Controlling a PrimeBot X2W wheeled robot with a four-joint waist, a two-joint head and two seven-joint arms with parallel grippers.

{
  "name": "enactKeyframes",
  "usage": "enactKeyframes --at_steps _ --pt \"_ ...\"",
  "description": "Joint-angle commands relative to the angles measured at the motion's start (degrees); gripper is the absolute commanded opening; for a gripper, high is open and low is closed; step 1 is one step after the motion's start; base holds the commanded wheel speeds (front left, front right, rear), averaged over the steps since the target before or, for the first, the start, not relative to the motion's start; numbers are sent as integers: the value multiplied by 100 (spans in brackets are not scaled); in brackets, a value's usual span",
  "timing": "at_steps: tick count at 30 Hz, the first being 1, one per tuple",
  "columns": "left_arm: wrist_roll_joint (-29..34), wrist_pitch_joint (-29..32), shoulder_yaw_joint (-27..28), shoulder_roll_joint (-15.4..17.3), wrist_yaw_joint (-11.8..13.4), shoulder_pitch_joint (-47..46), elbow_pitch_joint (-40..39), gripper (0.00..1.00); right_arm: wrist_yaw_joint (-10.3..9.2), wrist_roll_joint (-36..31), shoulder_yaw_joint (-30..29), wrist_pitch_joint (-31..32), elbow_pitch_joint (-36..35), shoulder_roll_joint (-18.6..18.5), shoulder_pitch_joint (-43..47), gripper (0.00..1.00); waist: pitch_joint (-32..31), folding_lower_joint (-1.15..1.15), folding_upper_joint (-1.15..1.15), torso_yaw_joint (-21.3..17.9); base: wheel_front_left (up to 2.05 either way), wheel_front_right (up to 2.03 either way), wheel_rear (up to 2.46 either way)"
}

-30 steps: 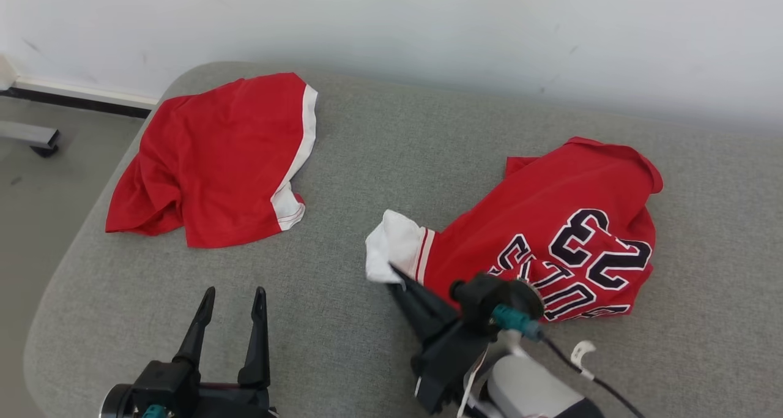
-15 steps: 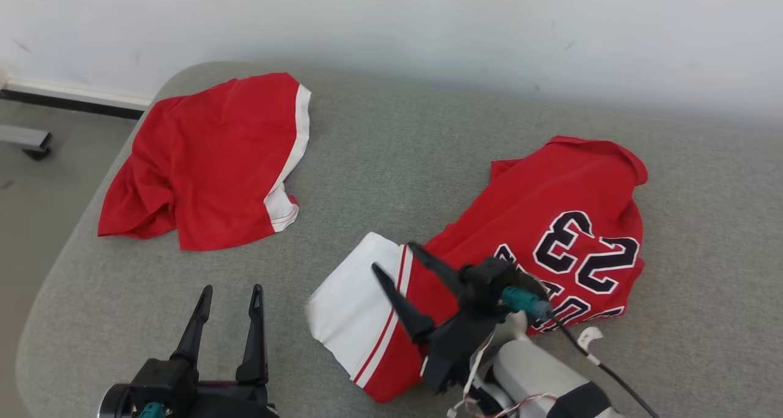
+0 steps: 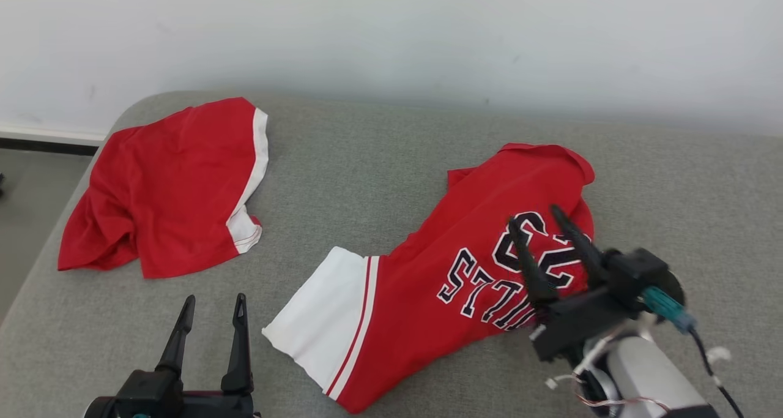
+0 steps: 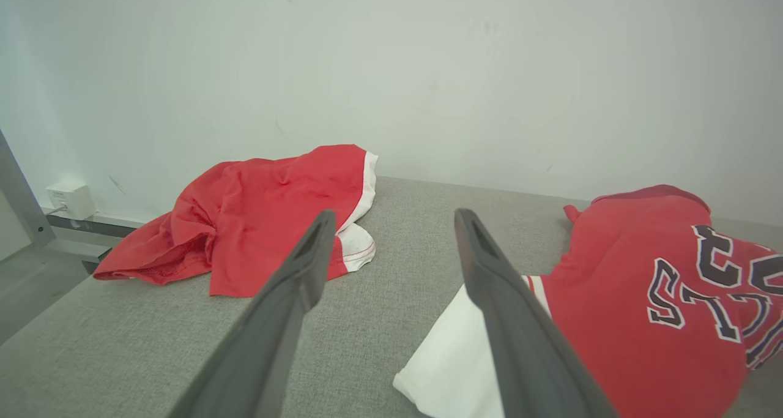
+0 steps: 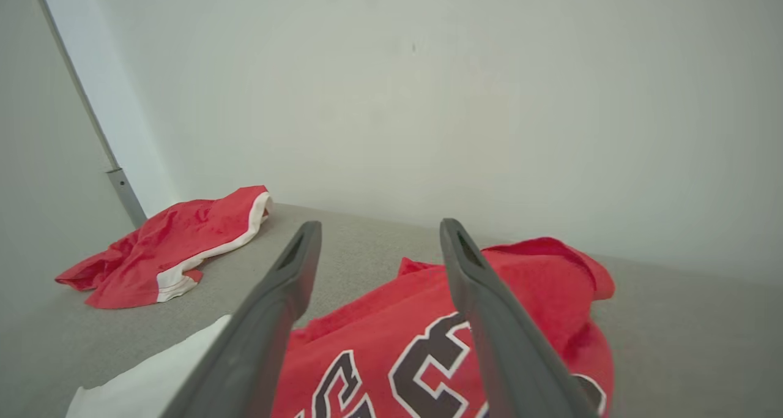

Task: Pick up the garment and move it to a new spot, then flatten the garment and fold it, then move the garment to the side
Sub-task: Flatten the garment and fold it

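Left gripper [image 3: 214, 297] at lower left of head view, fingers spread, nothing between them, over bare grey cushion [image 3: 379, 161]. Jersey's white hem just right of it, not touching; in left wrist view the hem sits behind the right finger [image 4: 514, 320].

Right gripper [image 3: 533, 216] at lower right, fingers spread wide, empty, tips hanging above the jersey [image 3: 416, 295] print; cannot tell if they touch the cloth.

Jersey lies spread diagonally from bottom centre up to centre right, red with white hem and stripe. Dark white-edged "23", upside down, partly behind the fingers; block letters below it, upside down, ending "LLS", rest hidden.

Second red garment [image 3: 165, 185] with white trim at upper left, well apart. Pale wall [image 3: 391, 32] across top.
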Motion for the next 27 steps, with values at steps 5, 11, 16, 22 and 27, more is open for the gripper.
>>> enactKeyframes --at_steps 5,11,16,22,27 --pt "66 -20 92 -5 -24 124 -28 100 -15 -233 -840 -8 -508 -133 801 100 -93 0 0 -192 0 0 0" --pt "83 -20 175 -6 -37 227 -54 100 -15 -460 -1549 -8 -979 -80 1649 100 -163 0 0 -315 0 0 0" --pt "123 -20 261 -6 -61 293 -56 100 -15 -543 -1873 -8 -1228 69 2091 100 -219 0 0 -420 0 0 0" --pt "142 -20 287 -6 -80 339 -66 100 -15 -628 -1935 -8 -1316 110 2234 100 -242 0 0 -476 0 0 0" --pt "121 -20 225 -7 -80 264 -76 100 -15 -670 -1863 -9 -1294 4 2079 100 -193 0 0 -428 0 0 0"
